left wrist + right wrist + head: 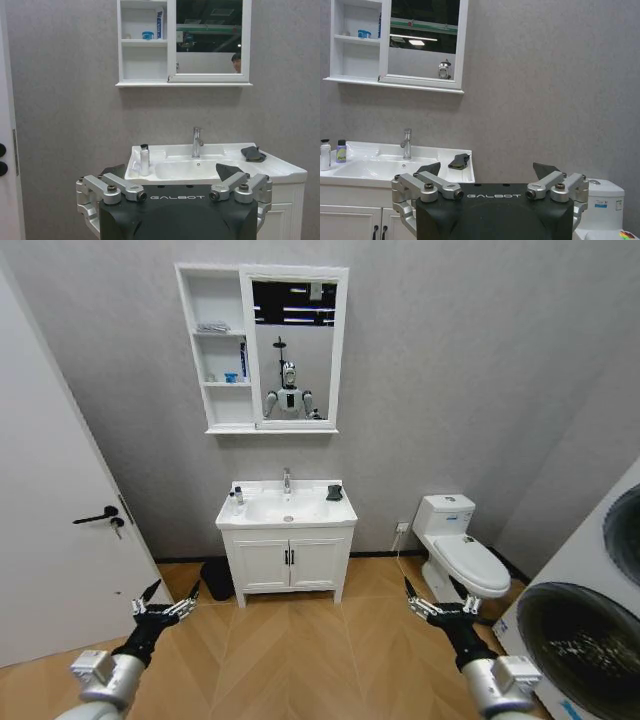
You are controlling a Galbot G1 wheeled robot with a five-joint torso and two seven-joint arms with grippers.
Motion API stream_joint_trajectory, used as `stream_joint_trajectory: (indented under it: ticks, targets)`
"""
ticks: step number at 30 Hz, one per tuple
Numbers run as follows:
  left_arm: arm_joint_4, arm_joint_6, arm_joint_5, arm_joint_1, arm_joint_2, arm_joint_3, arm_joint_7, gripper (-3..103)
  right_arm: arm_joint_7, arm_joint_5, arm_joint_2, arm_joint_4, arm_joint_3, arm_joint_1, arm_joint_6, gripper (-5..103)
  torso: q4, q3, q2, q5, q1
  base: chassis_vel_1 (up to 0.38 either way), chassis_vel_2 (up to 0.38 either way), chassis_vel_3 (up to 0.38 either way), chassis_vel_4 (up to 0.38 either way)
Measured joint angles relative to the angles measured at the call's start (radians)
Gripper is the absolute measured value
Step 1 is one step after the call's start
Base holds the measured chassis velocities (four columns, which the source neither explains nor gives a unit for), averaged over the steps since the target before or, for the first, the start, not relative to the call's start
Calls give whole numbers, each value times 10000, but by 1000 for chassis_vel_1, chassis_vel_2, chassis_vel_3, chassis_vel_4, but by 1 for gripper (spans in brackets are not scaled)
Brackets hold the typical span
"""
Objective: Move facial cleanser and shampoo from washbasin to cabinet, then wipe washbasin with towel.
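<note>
Both grippers, left (165,602) and right (437,602), spread wide, empty, well short of washbasin (286,508). Towel (334,493) on basin's right rim; two small bottles (236,496), probably cleanser and shampoo, on left rim.

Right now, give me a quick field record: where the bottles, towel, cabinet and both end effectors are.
bottles: two small bottles on the washbasin rim, left of the tap
towel: black towel on the rim's right rear corner
cabinet: cabinet on the wall above, middle shelf holds items
left end effector: left end effector open, above basin height, far from basin
right end effector: right end effector open, above basin height, well short of toilet
</note>
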Motion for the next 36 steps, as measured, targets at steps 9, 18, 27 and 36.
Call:
stream_joint_trajectory:
  ticks: [9, 18, 27, 36]
  targets:
    - [66, -93, 44, 76, -78, -212, -1, 100, -273, -74, 71, 122, 12, -85, -120, 100, 0, 0, 0, 0, 0, 0, 0, 0, 0]
    - [36, -296, -80, 84, -118, -224, 52, 100, -428, -72, 67, 94, 67, -134, 2, 100, 0, -1, 1, 0, -3, -3, 6, 3, -4]
    - [14, -138, 344, 65, -207, -211, 204, 100, -428, -58, 66, 71, 88, -202, 87, 100, 0, 0, 0, 0, 2, -91, 93, 84, -86]
    - [73, -132, 418, 69, -256, -191, 248, 100, -432, -57, 51, 75, 71, -266, 120, 100, 2, 0, 0, 0, 2, -85, 108, 108, -86]
